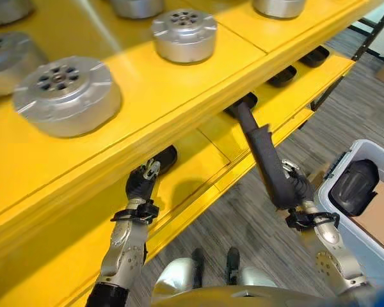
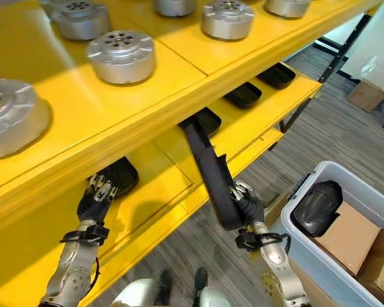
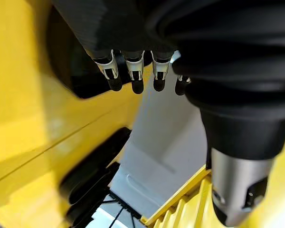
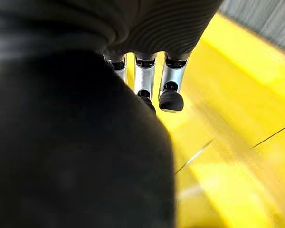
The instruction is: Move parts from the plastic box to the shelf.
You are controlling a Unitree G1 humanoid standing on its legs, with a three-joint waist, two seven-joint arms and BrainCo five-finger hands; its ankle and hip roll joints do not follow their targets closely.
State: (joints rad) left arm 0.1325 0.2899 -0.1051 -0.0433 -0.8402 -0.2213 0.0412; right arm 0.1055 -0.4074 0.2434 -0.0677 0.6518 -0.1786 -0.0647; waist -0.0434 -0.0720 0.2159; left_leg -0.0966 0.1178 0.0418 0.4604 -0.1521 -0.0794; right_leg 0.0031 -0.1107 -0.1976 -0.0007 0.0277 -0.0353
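A long black part (image 2: 208,173) is clasped at its lower end by the right hand (image 2: 246,206), whose fingers (image 4: 145,80) are curled around it; the part's far end is pushed in under the edge of the upper yellow shelf board (image 1: 179,96), above the lower shelf board (image 2: 173,166), just beside a black part (image 2: 208,120) already lying there. In the right wrist view, the dark body of the held part (image 4: 76,152) is seen against the curled fingers, with yellow shelf surface beyond.

The left hand (image 1: 143,181) is held at the lower shelf board with its fingers bent downward and nothing grasped, just beside another black part (image 1: 165,157) resting on that board; in the left wrist view the dark fingertips (image 3: 133,85) are seen close to that black part (image 3: 80,80), whether touching cannot be told.

Further black parts (image 2: 243,94) (image 2: 278,75) are seen spaced along the lower board toward the right. On the upper board, round silver metal parts (image 1: 67,94) (image 1: 184,33) are set out, well apart from one another.

On the grey floor (image 1: 365,96) at the robot's right, the light plastic box (image 2: 294,252) is seen with one black part (image 2: 317,208) inside it, beside a brown cardboard piece (image 2: 345,240).
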